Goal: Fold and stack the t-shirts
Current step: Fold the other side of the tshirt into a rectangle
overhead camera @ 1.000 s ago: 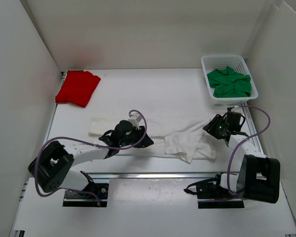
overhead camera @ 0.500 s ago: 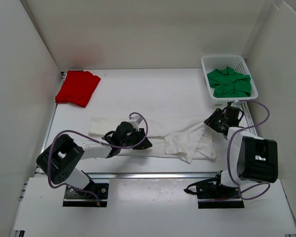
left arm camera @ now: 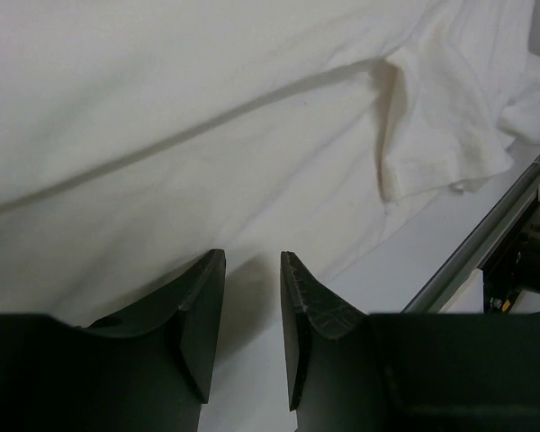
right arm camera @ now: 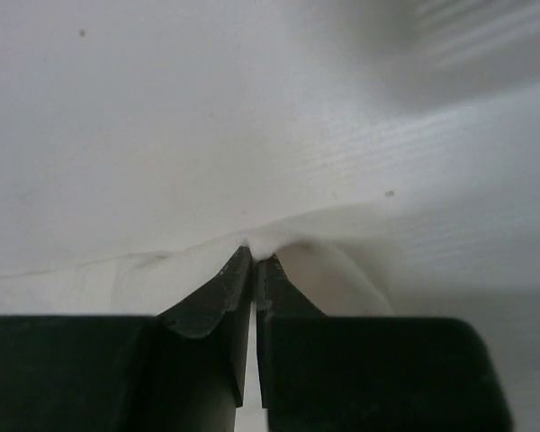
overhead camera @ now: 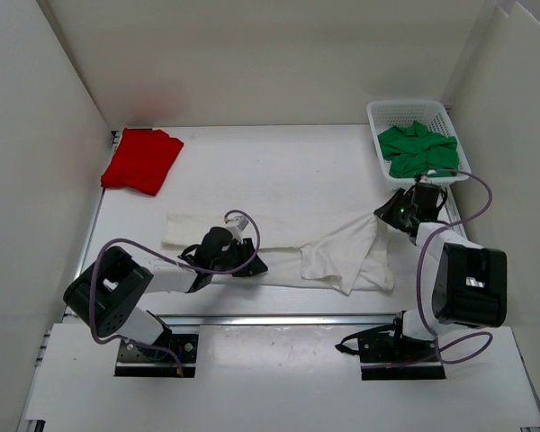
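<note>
Long axis of white t-shirt (overhead camera: 337,256) runs L–R across the near middle. At its far-right corner the right gripper (right arm camera: 254,261) has jaws pressed onto a ridge of cloth. The left gripper (left arm camera: 252,270) is low over the near edge, left of centre, jaws slightly apart, empty. Prob. next: right jaws open. Red t-shirt (overhead camera: 142,159) is far left, green t-shirt (overhead camera: 418,150) in basket (overhead camera: 405,108) far right.

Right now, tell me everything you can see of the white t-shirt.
The white t-shirt is soft, plain cloth, lying in a long creased band across the near half of the table, bunched at its right end. The right hand pinches a raised fold there; the open left hand sits over its near edge.
</note>
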You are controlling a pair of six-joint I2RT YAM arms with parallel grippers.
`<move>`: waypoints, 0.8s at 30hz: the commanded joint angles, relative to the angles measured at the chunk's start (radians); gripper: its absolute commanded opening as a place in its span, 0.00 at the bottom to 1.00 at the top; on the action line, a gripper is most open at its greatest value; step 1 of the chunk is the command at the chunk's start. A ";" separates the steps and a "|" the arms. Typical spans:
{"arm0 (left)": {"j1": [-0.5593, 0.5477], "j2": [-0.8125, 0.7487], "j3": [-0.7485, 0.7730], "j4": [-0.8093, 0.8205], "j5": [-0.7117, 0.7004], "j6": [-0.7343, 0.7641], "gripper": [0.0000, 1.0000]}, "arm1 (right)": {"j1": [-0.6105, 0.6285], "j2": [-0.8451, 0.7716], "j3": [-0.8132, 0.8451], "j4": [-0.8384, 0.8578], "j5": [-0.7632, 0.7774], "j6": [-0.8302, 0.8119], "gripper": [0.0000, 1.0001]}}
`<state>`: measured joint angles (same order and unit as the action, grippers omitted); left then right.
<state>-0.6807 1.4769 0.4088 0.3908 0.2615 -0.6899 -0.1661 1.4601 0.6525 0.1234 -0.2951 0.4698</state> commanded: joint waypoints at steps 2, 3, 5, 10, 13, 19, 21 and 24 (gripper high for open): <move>0.035 -0.047 -0.051 -0.012 0.007 0.018 0.43 | -0.003 0.060 0.156 -0.049 0.037 -0.077 0.01; 0.036 -0.046 -0.056 -0.010 0.012 0.020 0.42 | -0.003 0.077 0.168 -0.053 0.042 -0.082 0.02; 0.044 -0.052 -0.070 -0.023 0.013 0.023 0.43 | -0.001 0.130 0.190 -0.060 0.039 -0.086 0.04; 0.056 -0.081 -0.093 -0.043 0.016 0.029 0.43 | -0.004 0.209 0.243 -0.067 0.054 -0.096 0.18; 0.067 -0.128 -0.107 -0.056 0.019 0.029 0.42 | 0.007 0.178 0.269 -0.122 0.060 -0.100 0.33; 0.043 -0.197 -0.071 -0.105 -0.002 0.030 0.43 | 0.088 -0.058 0.193 -0.235 0.186 -0.068 0.35; 0.035 -0.196 -0.047 -0.112 0.007 0.029 0.43 | 0.099 -0.140 0.135 -0.240 0.177 -0.050 0.27; -0.011 -0.184 -0.002 -0.110 0.001 0.021 0.43 | 0.183 -0.240 0.034 -0.234 0.119 -0.049 0.09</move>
<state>-0.6537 1.3079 0.3412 0.2878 0.2707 -0.6769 -0.0437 1.2896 0.7712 -0.0910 -0.1631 0.4072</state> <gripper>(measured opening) 0.429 0.145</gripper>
